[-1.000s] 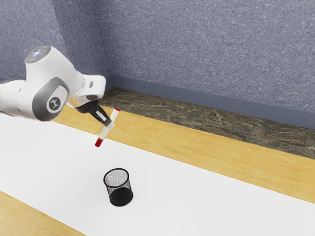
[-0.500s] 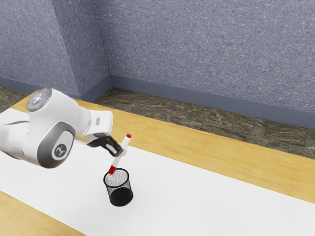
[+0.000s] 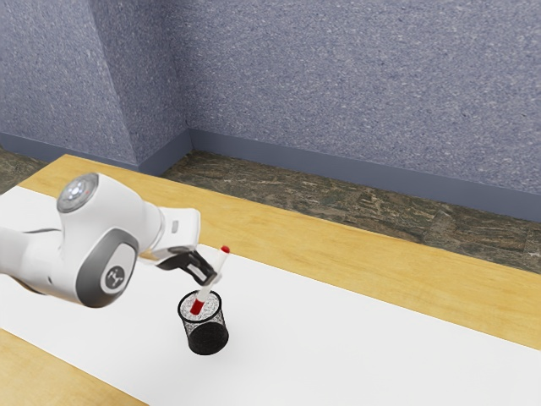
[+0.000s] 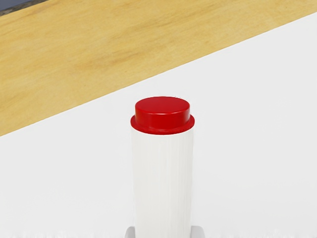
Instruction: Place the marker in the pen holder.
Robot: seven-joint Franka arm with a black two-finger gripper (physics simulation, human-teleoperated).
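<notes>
At the exterior view's left, the white arm (image 3: pixel 118 228) reaches over the wooden desk (image 3: pixel 355 255), whose far corner shows beyond it, at the end of the long edge beside the dark floor (image 3: pixel 380 199). Next along is the black tool (image 3: pixel 210 277), pinching the marker (image 3: pixel 205 292) by its white barrel; in the wrist view a grey fingertip (image 4: pixel 197 232) lies against either side of it. The pen holder (image 3: pixel 206 338), a round black mesh cup, stands upright just below the tool, on the white strip (image 3: pixel 363 342) that runs along the desk, well in from that long edge. The marker leans, its upper red end toward the exterior view's right and the long edge, its lower red end within the outline of the holder's mouth; how far down it reaches past the rim, I cannot tell. Farther right, strip and bare wood run on side by side, with the speckled blue-grey wall (image 3: pixel 355 93) behind.
</notes>
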